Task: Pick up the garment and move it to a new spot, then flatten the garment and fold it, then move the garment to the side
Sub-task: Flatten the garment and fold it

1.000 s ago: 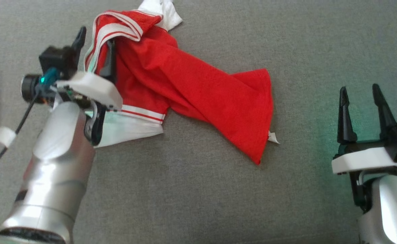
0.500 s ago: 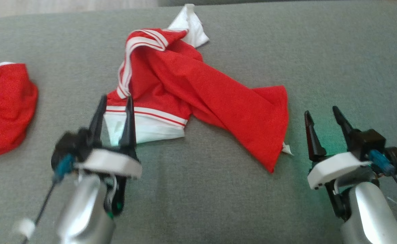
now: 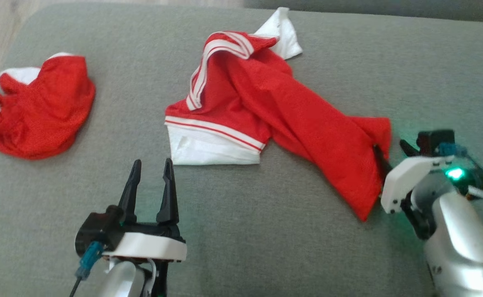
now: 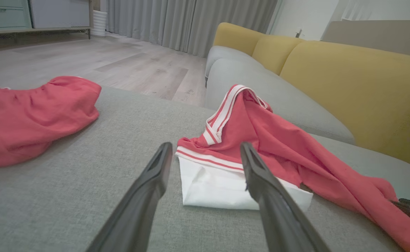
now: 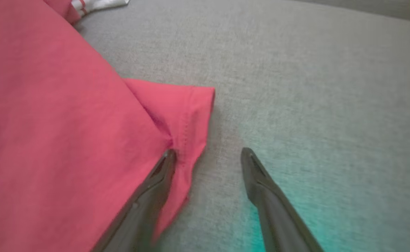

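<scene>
The garment [image 3: 278,119] is red with white striped trim and a white panel, lying crumpled across the middle of the grey cushion [image 3: 241,231]. My left gripper [image 3: 150,169] stands open just short of the white panel [image 4: 222,189], nothing between its fingers. At the garment's right hem, my right gripper [image 3: 390,146] is open. One finger rests on the red hem [image 5: 187,115] and the other is over bare cushion [image 5: 313,87].
A second red garment [image 3: 39,111] lies bunched at the cushion's left end. A yellow sofa back [image 4: 348,80] rises behind the grey seat, and wood floor [image 4: 103,63] lies beyond the cushion's left edge.
The camera has shifted. My left gripper pulled back off the garment toward the near edge. My right gripper moved up to the garment's right hem.
</scene>
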